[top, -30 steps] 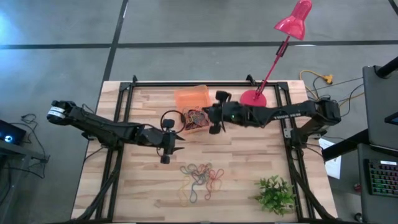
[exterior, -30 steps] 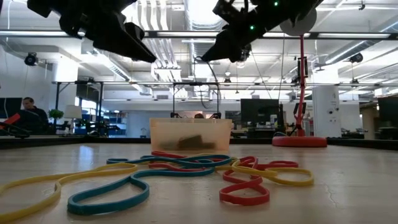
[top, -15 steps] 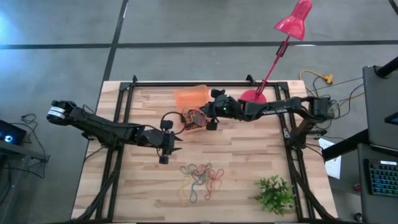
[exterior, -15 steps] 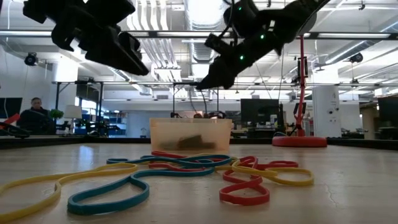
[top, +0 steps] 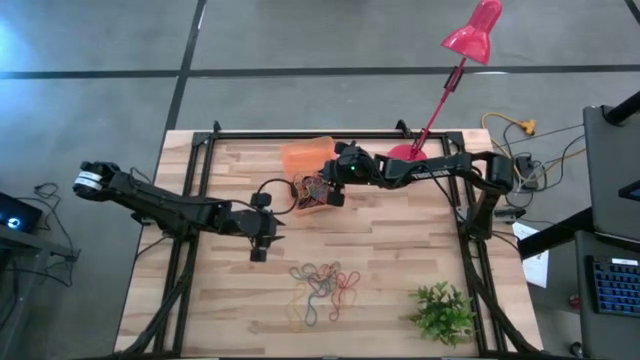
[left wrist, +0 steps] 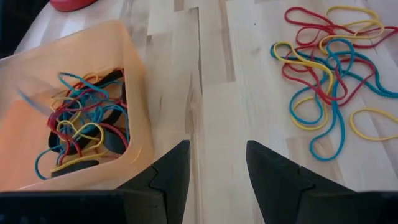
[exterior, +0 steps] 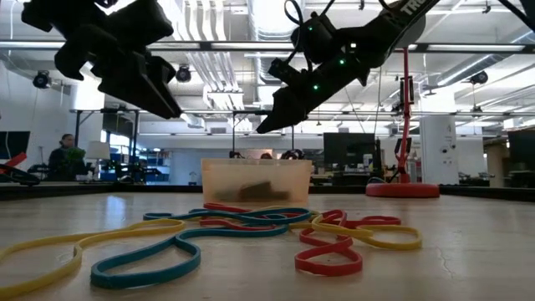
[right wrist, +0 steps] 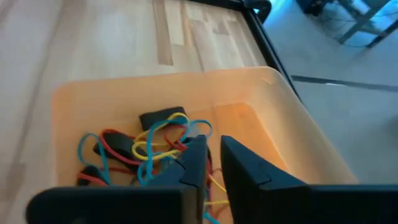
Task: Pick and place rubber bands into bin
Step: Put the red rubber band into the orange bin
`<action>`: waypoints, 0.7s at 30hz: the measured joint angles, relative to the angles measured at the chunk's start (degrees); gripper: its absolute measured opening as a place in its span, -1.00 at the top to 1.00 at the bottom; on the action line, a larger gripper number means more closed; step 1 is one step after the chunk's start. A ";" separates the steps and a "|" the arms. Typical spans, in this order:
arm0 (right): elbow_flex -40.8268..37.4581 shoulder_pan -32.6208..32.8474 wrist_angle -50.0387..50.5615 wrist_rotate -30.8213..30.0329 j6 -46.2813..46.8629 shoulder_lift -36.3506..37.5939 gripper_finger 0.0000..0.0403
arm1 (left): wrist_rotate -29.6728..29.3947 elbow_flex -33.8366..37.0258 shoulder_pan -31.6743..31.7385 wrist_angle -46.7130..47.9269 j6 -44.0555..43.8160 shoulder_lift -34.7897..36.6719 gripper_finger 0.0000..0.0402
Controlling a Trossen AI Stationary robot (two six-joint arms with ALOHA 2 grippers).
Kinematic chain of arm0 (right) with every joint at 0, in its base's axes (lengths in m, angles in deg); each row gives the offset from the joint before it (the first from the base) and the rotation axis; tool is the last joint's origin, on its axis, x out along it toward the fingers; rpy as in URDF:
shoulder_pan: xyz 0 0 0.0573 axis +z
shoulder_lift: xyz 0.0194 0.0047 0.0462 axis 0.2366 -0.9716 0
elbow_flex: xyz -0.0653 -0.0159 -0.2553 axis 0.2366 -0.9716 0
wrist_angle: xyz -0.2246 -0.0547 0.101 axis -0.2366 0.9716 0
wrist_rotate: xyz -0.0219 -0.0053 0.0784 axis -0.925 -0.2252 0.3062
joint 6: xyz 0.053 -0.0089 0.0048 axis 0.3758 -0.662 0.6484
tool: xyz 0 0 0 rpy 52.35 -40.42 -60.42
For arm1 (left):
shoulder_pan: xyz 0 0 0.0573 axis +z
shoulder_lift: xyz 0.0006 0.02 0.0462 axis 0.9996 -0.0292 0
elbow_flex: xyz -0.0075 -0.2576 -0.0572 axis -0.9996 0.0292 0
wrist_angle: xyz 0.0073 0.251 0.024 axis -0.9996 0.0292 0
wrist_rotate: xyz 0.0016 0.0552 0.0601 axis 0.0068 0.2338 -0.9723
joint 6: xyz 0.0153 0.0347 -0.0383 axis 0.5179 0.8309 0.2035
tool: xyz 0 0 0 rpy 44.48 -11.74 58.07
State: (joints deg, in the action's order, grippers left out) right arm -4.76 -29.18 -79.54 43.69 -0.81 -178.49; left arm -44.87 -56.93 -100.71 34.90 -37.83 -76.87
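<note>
so the drop-off step looks to be in hand here. the right claw (top: 331, 190) is hung over the bin (top: 303, 157), which sits toward the far edge of the worktop (top: 400, 250), about mid-width. from the right wrist view its two fingers are parted by only a narrow slit and nothing can be seen pinched between them, so a band is judged to be just let go, though that can't be confirmed. inside the bin a tangle of blue, red, yellow and black bands (right wrist: 149, 152) is already piled up.

the left claw (top: 258, 240) is held above the bare wood between the bin and the loose rubber bands (top: 322, 290), fingers clearly spread with nothing in them. it's aimed roughly toward the right side of the worktop.

the loose pile is left nearer the near edge, a bit right of centre, well apart from the bin. quite a few loops are overlapped there, so the job is judged maybe halfway done.

next move probably: one claw to be brought down over the pile and closed on a single strand. since the loops are tangled, several may get dragged up together, so an outlying loop would be the easier pick.
</note>
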 joint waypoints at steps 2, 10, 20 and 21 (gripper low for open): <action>0.14 -0.18 0.15 0.68 1.01 0.00 0.70 | 0.00 0.00 0.00 0.01 0.00 -0.05 0.29; 0.20 0.95 5.36 5.07 0.33 0.56 0.30 | -0.01 0.00 0.00 1.49 0.36 -0.05 0.29; 0.55 11.88 23.60 11.37 1.74 5.05 0.25 | -0.50 0.00 0.00 3.02 -0.66 -0.09 0.29; 0.56 13.44 24.24 11.40 2.53 5.56 0.26 | -0.57 0.00 0.00 2.96 -0.66 -0.09 0.29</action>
State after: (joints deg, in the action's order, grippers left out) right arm -4.19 -15.74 -55.31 55.09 1.72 -172.94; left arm -45.44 -56.93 -100.71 37.86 -38.49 -76.97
